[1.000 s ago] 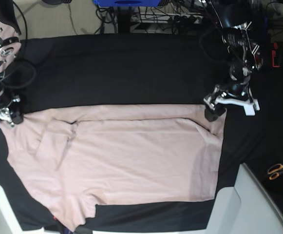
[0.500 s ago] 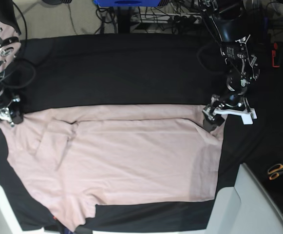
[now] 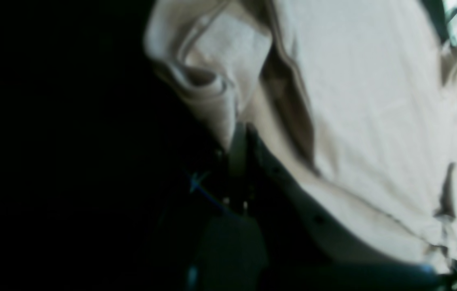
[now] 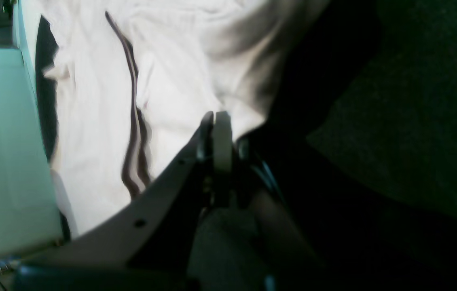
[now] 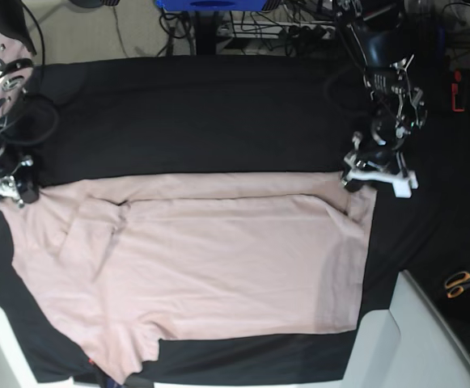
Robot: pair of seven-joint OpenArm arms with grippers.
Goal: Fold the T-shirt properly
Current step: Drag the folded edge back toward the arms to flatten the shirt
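1 T-shirt (image 5: 194,275), pale pink, lying flat across the lower half of the black cloth (image 5: 202,113), w/ a fold line along its top edge. 2 corners on the far edge are each under a gripper.

2 arms, 1 each side. Left gripper (image 5: 354,183) sits at the shirt's top corner on the base view's right; in the left wrist view the jaws are together and pinch a bunched edge of the T-shirt (image 3: 366,101), fabric curling into a small roll just beyond the tips (image 3: 236,141). Right gripper (image 5: 20,194) is at the opposite top corner, base view's left; right wrist view shows its fingers (image 4: 216,129) pressed together on the shirt's edge (image 4: 163,81), cloth draped away from them w/ 2 dark creases running down it.

1 pair of scissors (image 5: 459,284), orange handles, off to the right of the cloth, well apart from the shirt. 1 blue item (image 5: 210,4) at the top edge, mostly cut off, can't tell what it is. Bundle of cables (image 5: 299,28) behind the table. Pale panels (image 5: 412,339) at both lower corners.

No containers seen in any view, so nothing to list inside 1.
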